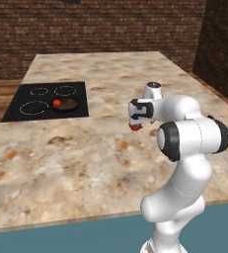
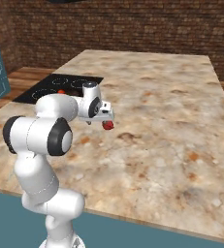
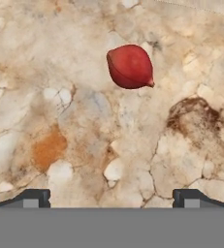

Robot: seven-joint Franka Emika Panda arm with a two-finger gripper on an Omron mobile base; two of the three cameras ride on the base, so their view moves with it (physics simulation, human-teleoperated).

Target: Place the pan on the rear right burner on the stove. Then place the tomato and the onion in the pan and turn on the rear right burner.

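Observation:
The onion [image 3: 130,66], a dark red bulb, lies on the marble counter [image 3: 84,145]. It also shows as a red spot just under the hand, the onion [image 1: 134,127] [image 2: 108,125]. My gripper [image 3: 112,198] [image 1: 135,121] [image 2: 102,116] hovers over the counter, open, with nothing between its fingertips [image 3: 36,197]; the onion lies ahead of them. Far off on the stove [image 1: 17,113], the pan [image 1: 70,104] sits at the cooktop's right side and hides the front right burner. The tomato [image 1: 57,103] [image 2: 61,91] rests at the pan's left rim.
Three white rings [image 1: 34,107] show on the black cooktop left of the pan and behind it. The marble counter [image 1: 86,153] stretches wide between stove and arm. A brick wall [image 1: 110,29] closes the back. My own arm [image 2: 40,135] blocks part of the stove in the right base view.

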